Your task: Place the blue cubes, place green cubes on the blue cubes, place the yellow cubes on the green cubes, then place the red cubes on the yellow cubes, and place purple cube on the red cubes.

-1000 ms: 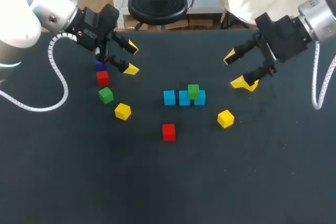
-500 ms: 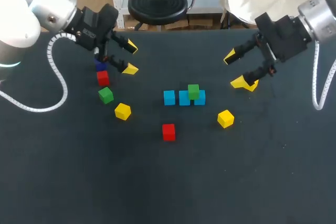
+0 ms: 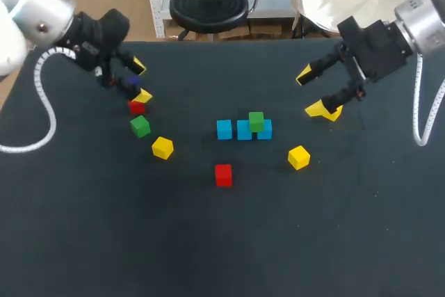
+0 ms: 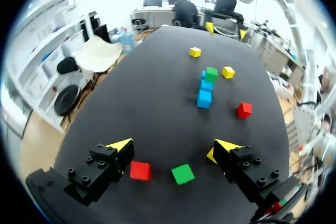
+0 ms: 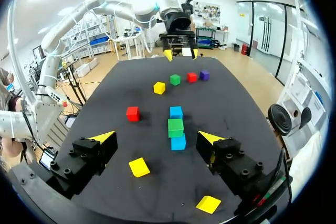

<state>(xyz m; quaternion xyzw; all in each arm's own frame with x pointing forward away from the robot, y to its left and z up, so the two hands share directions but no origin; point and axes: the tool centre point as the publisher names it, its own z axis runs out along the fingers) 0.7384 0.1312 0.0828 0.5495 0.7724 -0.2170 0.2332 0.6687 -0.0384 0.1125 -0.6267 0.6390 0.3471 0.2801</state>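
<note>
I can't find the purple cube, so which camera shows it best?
The right wrist view: the purple cube sits unobstructed beside a red cube. The head view shows only a sliver by the left gripper; the left wrist view misses it.

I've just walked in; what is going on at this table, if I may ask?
Two arms are stacking cubes. Three blue cubes sit in a row with one green cube on top. The left pincer hangs open near the purple cube and a red cube; the right pincer hovers open right of the stack. A second green cube, three yellow cubes and another red cube lie loose.
</note>
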